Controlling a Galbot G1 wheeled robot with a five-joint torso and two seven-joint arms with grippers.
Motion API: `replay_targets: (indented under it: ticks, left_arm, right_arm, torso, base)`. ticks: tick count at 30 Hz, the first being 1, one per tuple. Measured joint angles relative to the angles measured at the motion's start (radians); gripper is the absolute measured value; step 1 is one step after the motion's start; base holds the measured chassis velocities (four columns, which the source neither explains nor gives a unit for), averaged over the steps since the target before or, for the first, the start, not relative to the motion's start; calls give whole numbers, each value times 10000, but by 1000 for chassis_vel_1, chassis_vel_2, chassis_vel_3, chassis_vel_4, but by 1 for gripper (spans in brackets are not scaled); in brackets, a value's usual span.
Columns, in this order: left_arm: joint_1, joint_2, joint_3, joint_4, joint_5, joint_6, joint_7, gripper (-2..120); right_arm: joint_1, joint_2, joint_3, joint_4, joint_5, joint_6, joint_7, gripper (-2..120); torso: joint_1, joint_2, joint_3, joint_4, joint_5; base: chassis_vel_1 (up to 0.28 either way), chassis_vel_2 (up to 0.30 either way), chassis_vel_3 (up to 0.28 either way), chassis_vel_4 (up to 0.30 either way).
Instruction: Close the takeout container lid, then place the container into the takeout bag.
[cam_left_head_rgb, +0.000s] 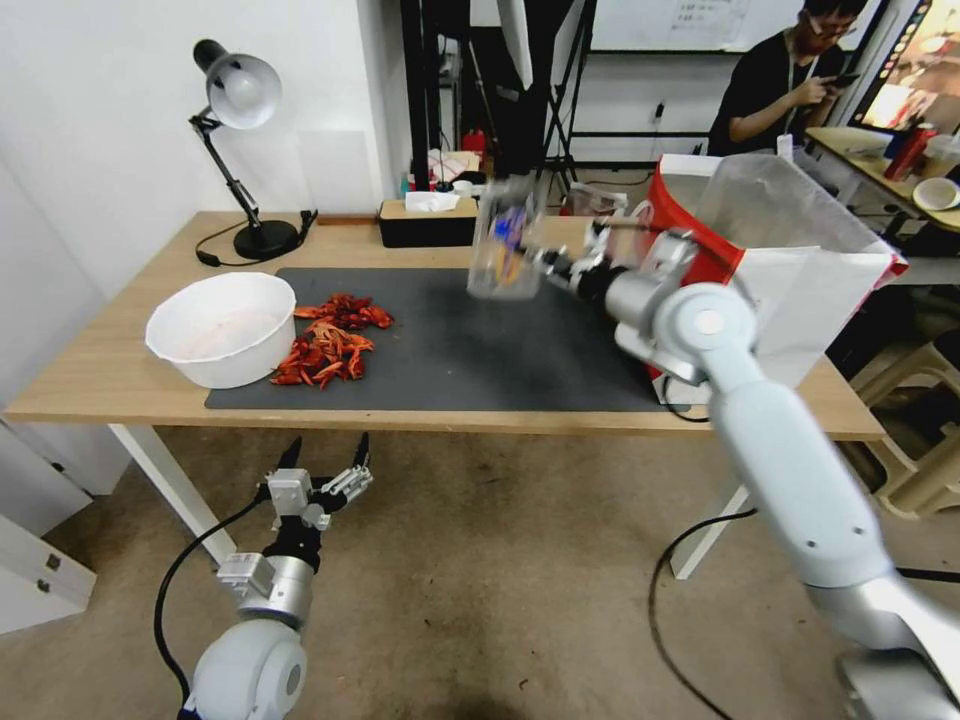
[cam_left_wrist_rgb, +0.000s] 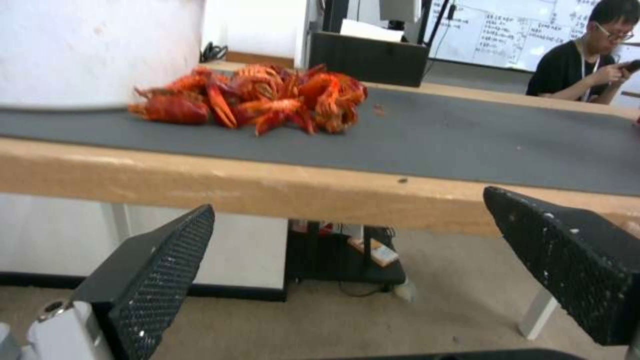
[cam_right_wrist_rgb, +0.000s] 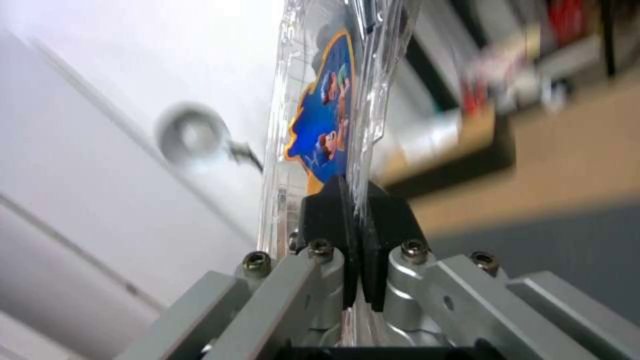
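Note:
My right gripper (cam_left_head_rgb: 545, 262) is shut on the rim of the takeout container (cam_left_head_rgb: 505, 240), a small clear clamshell held on edge in the air above the dark mat (cam_left_head_rgb: 480, 345). In the right wrist view the black pads (cam_right_wrist_rgb: 327, 220) pinch the clear plastic of the takeout container (cam_right_wrist_rgb: 320, 85), and the lid lies closed against the base; a blue and orange label shows through it. The takeout bag (cam_left_head_rgb: 800, 280), red and white with a clear liner, stands open on the table's right end, just right of the held container. My left gripper (cam_left_head_rgb: 325, 465) hangs open below the table's front edge, its fingers (cam_left_wrist_rgb: 160, 270) spread wide.
A round white bowl (cam_left_head_rgb: 222, 325) sits at the mat's left end with a pile of red crayfish (cam_left_head_rgb: 330, 350) beside it. A black tissue box (cam_left_head_rgb: 428, 222) and a desk lamp (cam_left_head_rgb: 240, 100) stand along the back of the wooden table (cam_left_head_rgb: 100, 370).

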Motion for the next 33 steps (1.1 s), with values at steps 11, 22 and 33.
replay_targets:
  ticks: [11, 22, 33]
  left_arm:
    - [40, -85, 190, 26, 37, -111, -11, 100]
    - [-8, -24, 338, 40, -35, -136, -55, 100]
    - [-32, 76, 470, 102, -80, -273, -126, 100]
  right_arm:
    - [-320, -2289, 779, 1428, -3223, 1653, 784, 0]
    - [-1087, -3539, 2451, 1234, -3563, 1499, 1483, 0]
    - [-2166, -3496, 3139, 1069, -3199, 1464, 1586, 24]
  torso:
    - [0, 0, 0, -1, 4]
    - [0, 0, 0, -1, 0]
    - [1, 0, 1, 1, 0]
  base:
    - [0, 0, 0, 0]
    - [0, 0, 0, 0]
    - [0, 0, 0, 0]
